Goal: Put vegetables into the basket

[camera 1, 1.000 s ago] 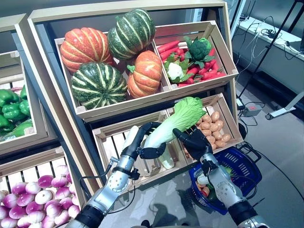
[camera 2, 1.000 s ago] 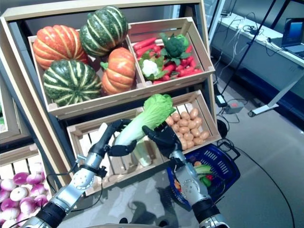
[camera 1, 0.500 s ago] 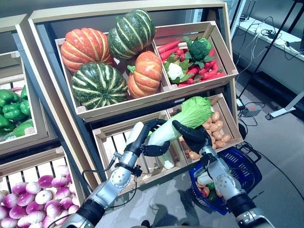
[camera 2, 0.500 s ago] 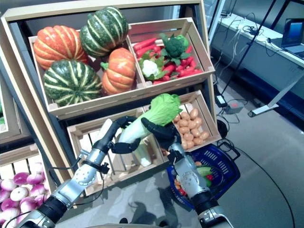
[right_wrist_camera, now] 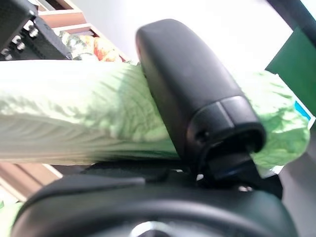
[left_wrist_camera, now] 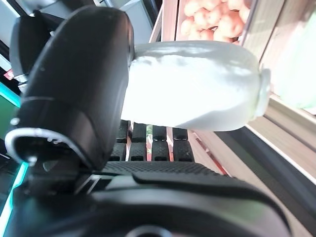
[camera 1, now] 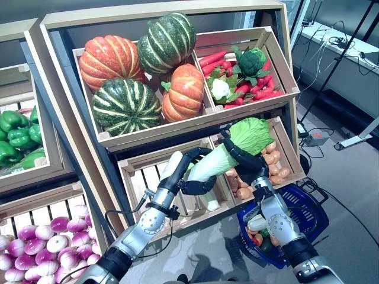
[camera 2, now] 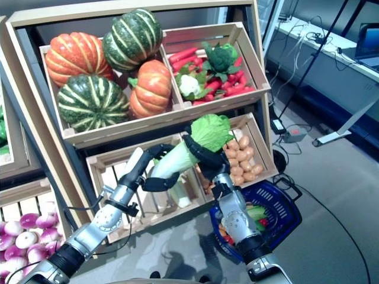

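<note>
Hands first: we found our left hand [camera 1: 188, 173] curled round the white stalk end of a long pale-green napa cabbage [camera 1: 228, 151], and our right hand [camera 1: 244, 161] still open round its leafy green top, just starting to close, so only the left gripped the vegetable. It hung tilted in the air in front of the lower wooden crates [camera 1: 155, 168], above and to the left of the dark blue plastic shopping basket [camera 1: 311, 213] on the floor.

By our judgement the task was partly done. The basket already held a few vegetables, pale and red ones among them, though we could not name them. The cabbage was not yet in, and the shelves remained well stocked.

The eye views gave the whole layout, basket included. The wrist views showed no basket but did show each thumb across the cabbage, confirming only the left hand's grip up close.
</note>
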Motion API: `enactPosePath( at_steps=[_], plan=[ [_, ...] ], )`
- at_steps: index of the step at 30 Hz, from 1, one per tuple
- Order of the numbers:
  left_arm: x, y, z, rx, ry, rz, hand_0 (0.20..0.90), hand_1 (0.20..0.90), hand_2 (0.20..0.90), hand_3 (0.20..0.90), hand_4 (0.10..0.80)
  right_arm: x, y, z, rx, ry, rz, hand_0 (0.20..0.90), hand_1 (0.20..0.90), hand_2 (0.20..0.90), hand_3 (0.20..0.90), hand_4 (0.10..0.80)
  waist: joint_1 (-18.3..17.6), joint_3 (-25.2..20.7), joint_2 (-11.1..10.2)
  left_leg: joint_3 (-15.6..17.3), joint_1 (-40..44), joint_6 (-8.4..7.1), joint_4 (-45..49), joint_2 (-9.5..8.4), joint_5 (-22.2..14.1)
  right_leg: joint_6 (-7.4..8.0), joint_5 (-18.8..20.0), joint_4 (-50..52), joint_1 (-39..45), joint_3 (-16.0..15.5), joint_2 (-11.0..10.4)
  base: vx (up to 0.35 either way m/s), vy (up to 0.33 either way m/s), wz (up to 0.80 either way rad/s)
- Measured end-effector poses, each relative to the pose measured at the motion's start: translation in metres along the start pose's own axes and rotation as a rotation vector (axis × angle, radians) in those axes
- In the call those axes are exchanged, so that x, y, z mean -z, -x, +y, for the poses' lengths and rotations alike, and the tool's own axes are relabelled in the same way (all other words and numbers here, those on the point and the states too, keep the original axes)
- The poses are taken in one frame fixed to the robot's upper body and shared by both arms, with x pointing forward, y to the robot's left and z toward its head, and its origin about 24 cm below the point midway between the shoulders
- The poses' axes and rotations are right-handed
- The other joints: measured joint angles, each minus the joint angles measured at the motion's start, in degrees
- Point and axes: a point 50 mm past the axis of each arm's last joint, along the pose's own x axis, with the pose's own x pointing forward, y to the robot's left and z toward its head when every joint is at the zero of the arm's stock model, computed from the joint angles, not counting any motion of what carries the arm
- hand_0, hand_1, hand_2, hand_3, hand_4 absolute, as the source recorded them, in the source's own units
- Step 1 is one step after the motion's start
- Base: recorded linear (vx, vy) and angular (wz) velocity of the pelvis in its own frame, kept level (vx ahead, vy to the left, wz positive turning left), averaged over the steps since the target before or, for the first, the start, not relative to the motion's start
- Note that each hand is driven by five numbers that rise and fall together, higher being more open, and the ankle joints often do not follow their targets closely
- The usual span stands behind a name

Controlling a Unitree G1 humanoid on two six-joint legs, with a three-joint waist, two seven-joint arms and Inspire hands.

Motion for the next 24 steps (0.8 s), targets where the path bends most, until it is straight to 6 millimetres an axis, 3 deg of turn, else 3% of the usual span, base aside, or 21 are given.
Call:
enactPosePath(
  at_steps=[12, 13, 14, 20, 24],
  plan=[
    [-0.005, -0.001, -0.005, 0.003, 0.024, -0.025, 0.3, 0.3, 0.3, 0.3, 0.4, -0.005, 0.0, 0.0, -0.004, 0.008, -0.046, 0.3, 0.3, 0.3, 0.3, 0.4, -0.09, -0.08, 0.76, 0.0, -0.07, 0.0, 0.0, 0.02, 0.0, 0.0, 0.0, 0.0, -0.09, 0.01, 0.02, 0.0, 0.0, 0.0],
    [-0.005, -0.001, -0.005, 0.002, 0.024, -0.025, 0.531, 0.531, 0.531, 0.531, 0.554, -0.005, 0.0, 0.0, -0.004, 0.008, -0.046, 0.3, 0.3, 0.3, 0.3, 0.4, -0.09, -0.09, 0.76, 0.0, -0.09, 0.0, 0.0, 0.02, 0.0, 0.0, 0.0, 0.0, -0.11, 0.02, 0.02, 0.0, 0.0, 0.0],
    [-0.005, -0.001, -0.005, 0.002, 0.024, -0.025, 0.9, 0.9, 0.9, 0.9, 0.8, -0.005, 0.0, 0.0, -0.004, 0.009, -0.046, 0.3, 0.3, 0.3, 0.3, 0.4, -0.14, -0.09, 0.76, 0.01, -0.11, 0.0, 0.0, 0.02, 0.0, 0.0, 0.0, 0.0, -0.13, 0.03, 0.02, 0.0, 0.0, 0.0],
    [-0.005, -0.001, -0.006, 0.015, 0.042, -0.02, 0.9, 0.9, 0.9, 0.9, 0.8, -0.007, 0.0, -0.001, -0.001, 0.012, -0.053, 0.3, 0.3, 0.3, 0.3, 0.4, -0.27, -0.09, 0.77, 0.02, -0.12, 0.0, 0.0, 0.02, 0.0, 0.0, 0.0, 0.0, -0.14, 0.03, 0.01, 0.0, 0.0, 0.0],
    [0.001, 0.003, -0.018, 0.1, 0.039, 0.024, 0.9, 0.9, 0.9, 0.9, 0.8, -0.013, -0.001, -0.002, 0.002, 0.021, -0.08, 0.3, 0.3, 0.3, 0.3, 0.4, -0.44, -0.26, 1.02, 0.1, -0.12, 0.01, 0.0, -0.02, 0.0, 0.0, 0.0, 0.0, -0.19, 0.11, -0.01, 0.0, 0.0, 0.0]
  ],
)
